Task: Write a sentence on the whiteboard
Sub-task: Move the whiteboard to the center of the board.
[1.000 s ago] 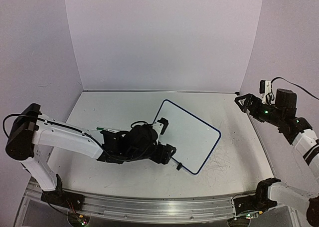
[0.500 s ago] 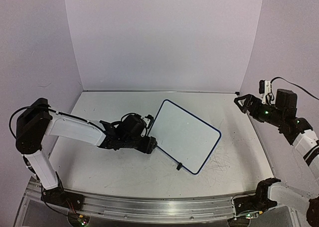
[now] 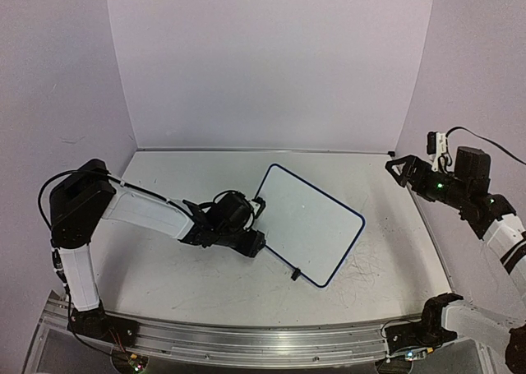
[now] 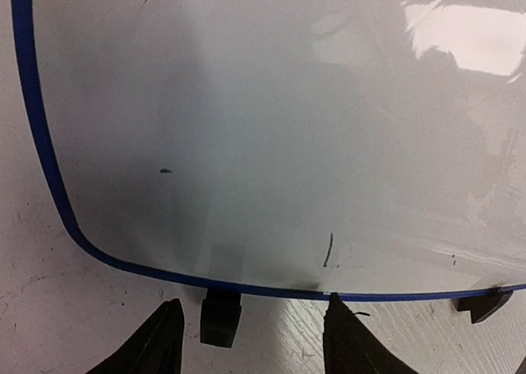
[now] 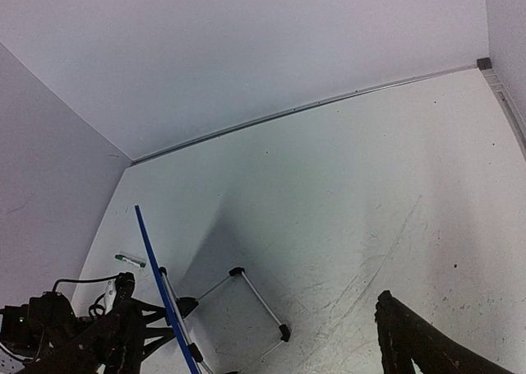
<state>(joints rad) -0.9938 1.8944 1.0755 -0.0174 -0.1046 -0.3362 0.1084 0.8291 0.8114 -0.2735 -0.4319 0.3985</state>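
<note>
2 hands counted, neither holding a marker. Found the left hand (image 3: pixel 253 242) low on the worktop (image 3: pixel 164 275), right at the left edge of the whiteboard (image 3: pixel 308 222). Saw its fingertips (image 4: pixel 160 345) partly spread in the left wrist view, with 1 black clip foot (image 4: pixel 220 318) between them, gripping nothing. Could not tell whether either fingertip touched the foot. Placed the whiteboard mid-worktop, turned at a slant and, by the right wrist view, propped on a wire stand (image 5: pixel 259 300). Read 0 words on its face: only a few tiny dark specks and 1 short stroke near the bottom frame. Spotted a small green-tipped thing (image 5: pixel 129 260), possibly a marker, lying on the worktop beyond the board. Found the right hand (image 3: pixel 400 170) at far right, raised, spread wide, empty, well apart from the board. Judged the task barely begun: sentence not yet written, pen not yet picked up, all the writing left.
</note>
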